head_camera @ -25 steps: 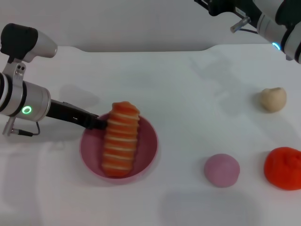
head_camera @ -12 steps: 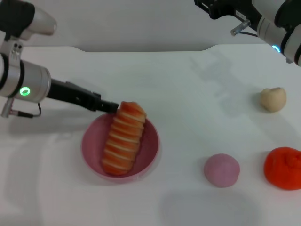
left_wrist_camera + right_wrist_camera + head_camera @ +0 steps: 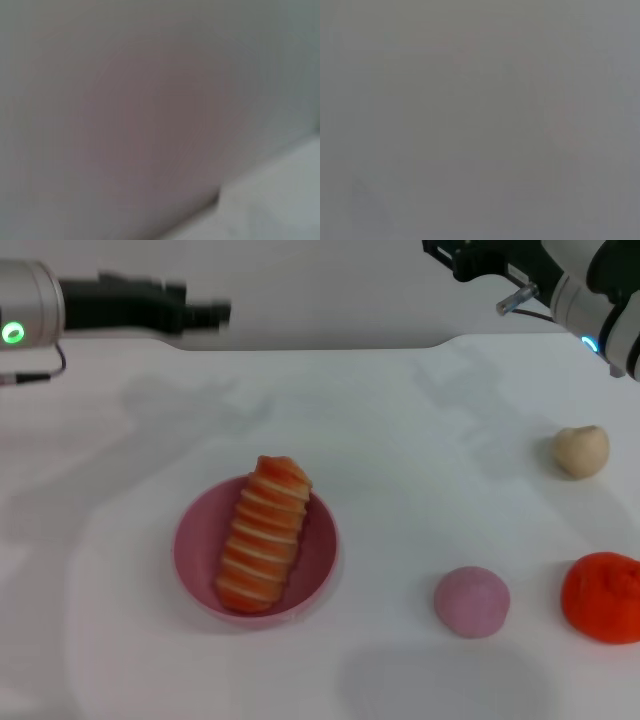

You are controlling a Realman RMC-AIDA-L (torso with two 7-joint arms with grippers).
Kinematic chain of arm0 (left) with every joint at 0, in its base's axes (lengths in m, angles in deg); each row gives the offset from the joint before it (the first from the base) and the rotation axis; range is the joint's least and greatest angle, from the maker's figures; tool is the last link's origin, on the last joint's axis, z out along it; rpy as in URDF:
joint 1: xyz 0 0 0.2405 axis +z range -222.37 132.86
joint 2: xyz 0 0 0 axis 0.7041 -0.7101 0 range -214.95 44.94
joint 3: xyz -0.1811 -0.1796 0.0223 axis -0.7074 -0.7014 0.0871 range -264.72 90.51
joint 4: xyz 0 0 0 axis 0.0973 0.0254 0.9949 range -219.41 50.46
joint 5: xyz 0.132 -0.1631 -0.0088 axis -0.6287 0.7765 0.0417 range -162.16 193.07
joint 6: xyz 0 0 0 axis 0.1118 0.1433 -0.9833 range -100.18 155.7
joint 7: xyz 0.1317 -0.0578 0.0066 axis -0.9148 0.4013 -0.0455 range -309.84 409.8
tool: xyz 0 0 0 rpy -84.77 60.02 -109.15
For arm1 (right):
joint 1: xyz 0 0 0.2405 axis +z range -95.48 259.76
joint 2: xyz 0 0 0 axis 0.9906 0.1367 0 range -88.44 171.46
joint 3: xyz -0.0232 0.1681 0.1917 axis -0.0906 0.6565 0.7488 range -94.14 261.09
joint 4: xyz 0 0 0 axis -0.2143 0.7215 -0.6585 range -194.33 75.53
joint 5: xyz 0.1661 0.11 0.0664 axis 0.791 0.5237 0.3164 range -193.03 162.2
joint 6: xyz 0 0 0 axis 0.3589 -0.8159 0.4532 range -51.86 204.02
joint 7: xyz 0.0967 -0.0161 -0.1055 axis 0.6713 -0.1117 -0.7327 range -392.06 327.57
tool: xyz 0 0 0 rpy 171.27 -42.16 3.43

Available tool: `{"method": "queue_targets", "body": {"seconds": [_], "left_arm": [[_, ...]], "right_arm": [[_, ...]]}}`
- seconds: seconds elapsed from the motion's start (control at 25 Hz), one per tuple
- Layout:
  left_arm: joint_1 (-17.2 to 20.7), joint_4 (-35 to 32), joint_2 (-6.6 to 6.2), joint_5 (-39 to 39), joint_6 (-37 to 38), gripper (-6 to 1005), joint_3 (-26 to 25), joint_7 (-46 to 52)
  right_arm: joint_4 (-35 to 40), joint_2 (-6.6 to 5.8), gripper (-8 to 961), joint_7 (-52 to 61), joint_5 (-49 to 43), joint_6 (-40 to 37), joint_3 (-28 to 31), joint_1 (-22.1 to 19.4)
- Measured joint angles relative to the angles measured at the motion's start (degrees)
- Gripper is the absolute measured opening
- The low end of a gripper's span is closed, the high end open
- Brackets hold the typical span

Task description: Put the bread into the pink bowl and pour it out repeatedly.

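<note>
- Bread: orange with cream stripes across it.
- Pink bowl: glossy, plain pink.
- Ball: pinkish-purple.
- Small bun: beige.
- Lumpy item: bright red-orange.
- Table: white.

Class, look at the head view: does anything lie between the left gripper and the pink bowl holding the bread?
Nothing visible does. The left gripper is up at the far left edge of the table, and only bare tabletop lies between it and the bowl, where the bread lies. The bun, ball and red item sit off to the right.
</note>
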Motion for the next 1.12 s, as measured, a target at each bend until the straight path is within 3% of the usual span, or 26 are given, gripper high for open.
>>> {"method": "queue_targets", "body": {"seconds": [0.4,0.44,0.48,0.52,0.56,0.64,0.68,0.76,0.92,1.12], "left_arm": [[7.79,6.37,0.46,37.72,-16.58,663,5.50,-32.16],[7.79,6.37,0.46,37.72,-16.58,663,5.50,-32.16],[8.59,10.45,0.59,48.72,-17.91,663,6.74,-42.03],[8.76,12.50,0.65,53.58,-17.96,663,7.12,-46.39],[8.76,12.50,0.65,53.58,-17.96,663,7.12,-46.39],[8.80,18.86,0.73,66.93,-16.04,663,7.76,-58.29],[8.80,18.86,0.73,66.93,-16.04,663,7.76,-58.29],[8.00,29.73,0.79,85.16,-8.19,663,8.27,-75.28],[6.83,40.43,0.93,99.53,3.17,663,8.33,-89.44],[6.14,48.58,1.14,111.27,9.37,663,8.68,-99.47]], "right_arm": [[-2.10,0.00,634,1.95,0.90,3.16,0.03,0.55],[-2.49,0.00,634,2.35,1.02,3.54,0.10,0.67],[-2.88,-0.01,634,2.72,1.13,3.98,0.15,0.85],[-3.39,-0.02,634,3.04,1.20,4.59,0.14,1.10],[-3.93,-0.04,634,3.45,1.22,5.28,0.14,1.37],[-4.88,-0.08,634,4.32,1.23,6.55,0.15,1.80],[-5.35,-0.10,634,4.86,1.23,7.29,0.15,1.99],[-6.17,-0.13,635,6.05,1.22,8.80,0.18,2.28],[-8.87,-0.25,635,10.03,0.99,12.72,0.27,3.26],[-11.65,-0.44,635,14.11,0.24,15.44,1.15,4.49]]}}
